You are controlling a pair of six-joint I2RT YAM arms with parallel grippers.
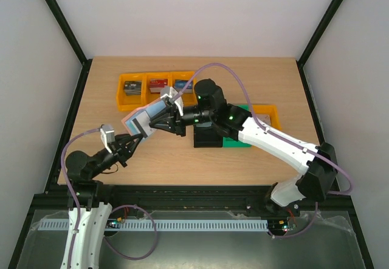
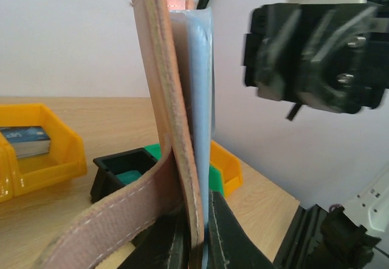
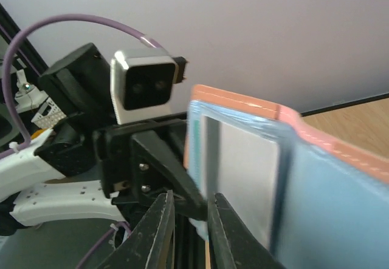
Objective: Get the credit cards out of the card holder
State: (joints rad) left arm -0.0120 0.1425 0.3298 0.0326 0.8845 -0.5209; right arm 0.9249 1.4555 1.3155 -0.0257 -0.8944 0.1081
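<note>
The left gripper (image 2: 197, 245) is clenched on the lower edge of the card holder (image 2: 167, 129), one dark finger (image 2: 234, 241) on either side of the fold, so the holder stands upright straight out of the jaws, brown leather to the left in the left wrist view and pale blue lining to the right. From above, this gripper (image 1: 135, 140) holds the holder (image 1: 138, 120) in the air over the table (image 1: 182, 160), left of its centre and nearer the left edge than the right. The right gripper (image 3: 193, 220) meets the holder (image 3: 340, 190) from the opposite side, its fingers (image 3: 161, 232) drawn close with a narrow gap at the holder's bottom corner; whether they pinch anything cannot be told. Just above those fingers a grey-white card (image 3: 243, 172) sits inside the pocket of the blue lining, level with its rim. In the top view the right gripper (image 1: 159, 122) is touching or just beside the holder. Yellow bins (image 1: 120, 93) line the far edge, and a black tray (image 1: 205, 138) lies near the centre.
</note>
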